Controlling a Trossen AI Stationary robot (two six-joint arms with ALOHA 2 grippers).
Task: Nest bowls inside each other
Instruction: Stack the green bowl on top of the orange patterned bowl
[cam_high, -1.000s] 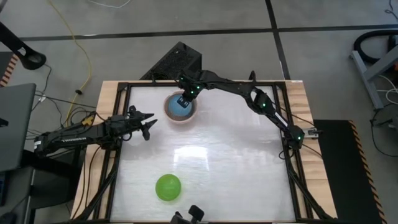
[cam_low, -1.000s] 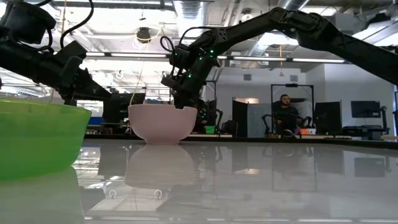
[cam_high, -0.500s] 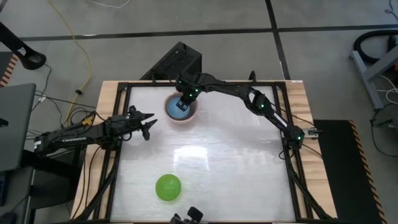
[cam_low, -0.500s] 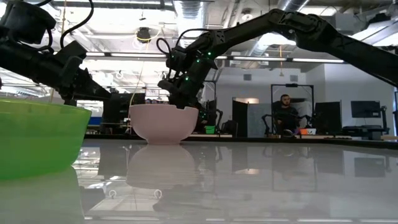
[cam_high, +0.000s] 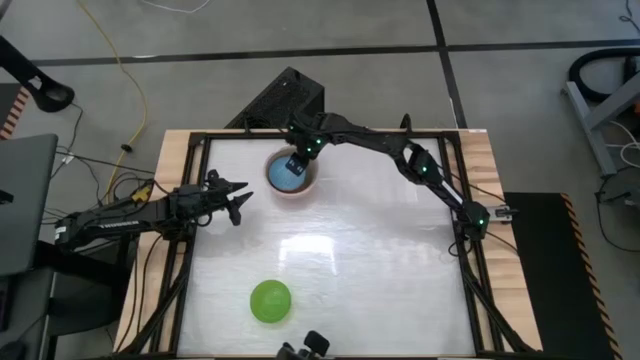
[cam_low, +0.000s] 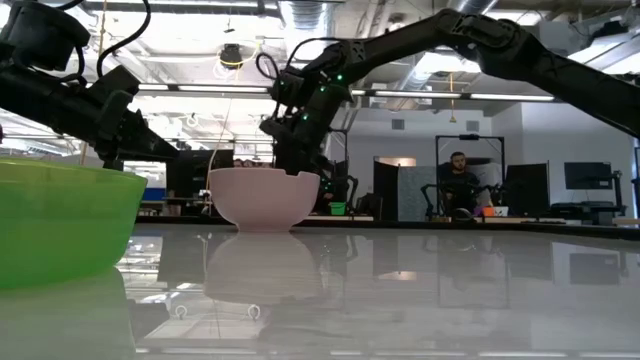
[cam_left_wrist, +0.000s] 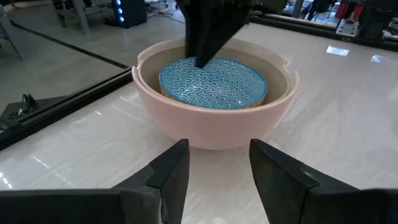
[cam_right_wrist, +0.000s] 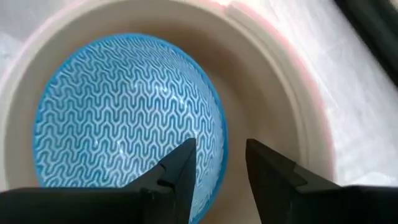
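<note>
Two bowls stand nested at the table's far middle: the pale pink one (cam_high: 305, 187) outermost, the blue patterned one (cam_right_wrist: 124, 118) inside it. The green bowl (cam_high: 270, 301) stands alone near the front edge. My right gripper (cam_right_wrist: 221, 155) hangs open just above the stack. Its fingers stand on either side of the blue bowl's rim, one over the blue bowl's inside and one over the pink bowl. My left gripper (cam_high: 238, 201) waits open at the table's left, pointing at the stack.
A black box (cam_high: 283, 100) sits on the floor beyond the far edge. Black frame rails (cam_high: 460, 250) run along the table's sides. The white tabletop (cam_high: 350, 260) lies bare between the stack and the green bowl. A person (cam_low: 458, 178) sits far off in the room.
My right gripper has kept its place over the stack and has opened, letting go of the blue bowl. The blue bowl rests inside the pink one.
</note>
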